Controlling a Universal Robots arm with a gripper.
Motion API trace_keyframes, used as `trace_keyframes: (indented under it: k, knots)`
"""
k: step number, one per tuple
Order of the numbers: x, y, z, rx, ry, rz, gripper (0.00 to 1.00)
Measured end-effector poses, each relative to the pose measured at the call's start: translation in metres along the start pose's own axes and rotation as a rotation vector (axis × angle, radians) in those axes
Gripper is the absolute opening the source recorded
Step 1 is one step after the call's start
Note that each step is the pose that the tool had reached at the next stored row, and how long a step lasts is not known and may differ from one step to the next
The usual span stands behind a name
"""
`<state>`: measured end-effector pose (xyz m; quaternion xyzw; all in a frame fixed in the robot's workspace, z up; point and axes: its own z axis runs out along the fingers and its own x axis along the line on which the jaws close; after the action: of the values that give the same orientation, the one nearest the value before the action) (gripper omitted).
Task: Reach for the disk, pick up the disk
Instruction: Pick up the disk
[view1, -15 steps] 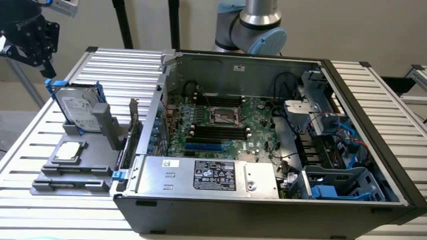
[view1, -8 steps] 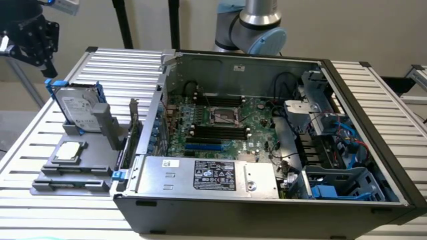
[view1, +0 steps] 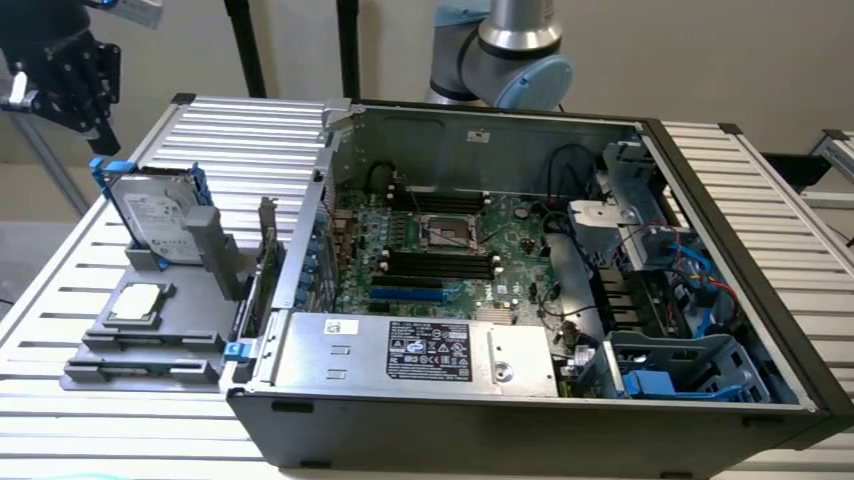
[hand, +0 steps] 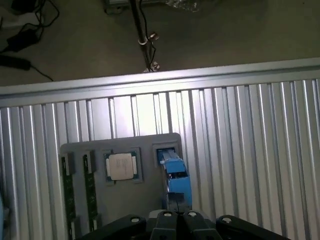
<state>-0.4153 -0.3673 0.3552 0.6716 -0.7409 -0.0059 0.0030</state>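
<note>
The disk (view1: 158, 215) stands on edge in a slot of a grey fixture (view1: 134, 355) at the exterior view's left. It is a silver-grey hard drive with a white label, held between bright blue rails. My black gripper (view1: 67, 75) hangs in the air above and a little to the exterior view's left of it, close to it. In the wrist view I look down on the disk (hand: 175, 175) edge-on, its blue rail uppermost, just beyond the gripper (hand: 178, 222).
A small square silver chip (view1: 138, 303) lies flat on the fixture beside the disk. An open computer case (view1: 534, 250) takes up the middle and right of the slatted metal table (view1: 240, 130). Cables (hand: 20, 30) lie on the floor past the table's edge.
</note>
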Motion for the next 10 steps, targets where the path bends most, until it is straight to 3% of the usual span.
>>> trace_keyframes:
  k: [2,9,10]
  knots:
    - [-0.0023,0.0002,0.0013,0.0026,-0.0002,-0.012,0.11]
    - [-0.0079,0.0008,0.0021,0.0028,0.0,-0.032,0.12]
    - [-0.0079,0.0008,0.0021,0.0027,0.0001,-0.033,0.18]
